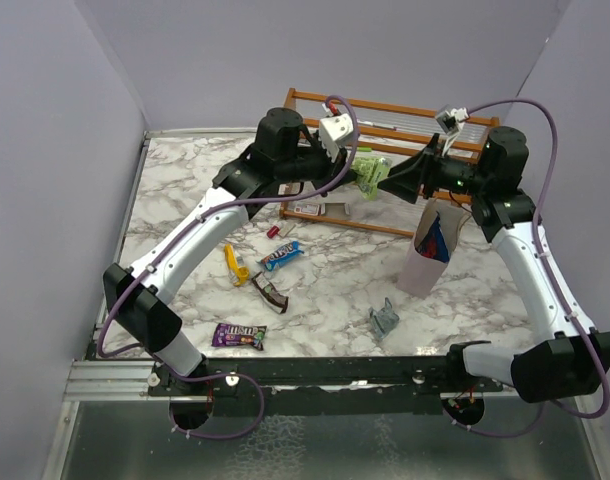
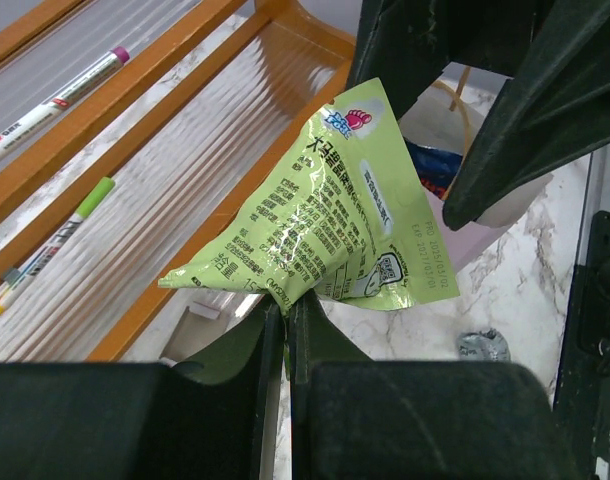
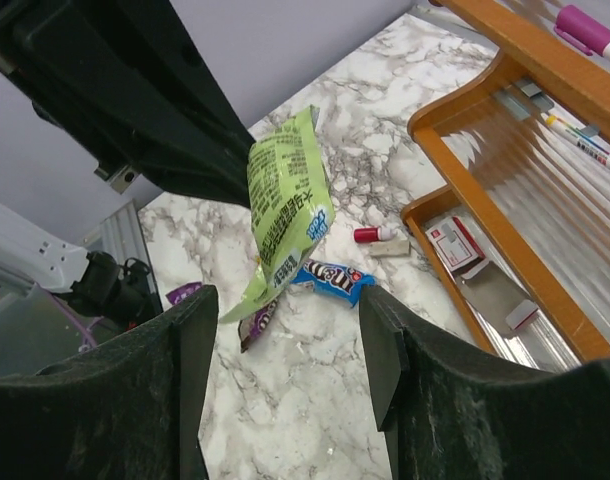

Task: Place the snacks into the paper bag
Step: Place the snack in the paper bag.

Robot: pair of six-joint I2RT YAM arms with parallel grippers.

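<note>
Green packet (image 2: 325, 210) aloft beside rack (image 2: 205, 222), over bench (image 1: 325, 320), short of paper bag (image 1: 425, 255). Left jaws clenched on its bottom seam; right jaws spread about its top, unclosed. Judged light, soft, crinkly, slippery: pinch flat sealed edge, not puffed middle.

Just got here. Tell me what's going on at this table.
The left tool is shut on the bottom edge of a green packet, holding it in the air beside the wooden rack. The right tool is open, right up at the packet: it looks like a handover. The paper bag stands upright near the right arm, something already inside. Other snacks, like the purple one, lie on the table.
</note>
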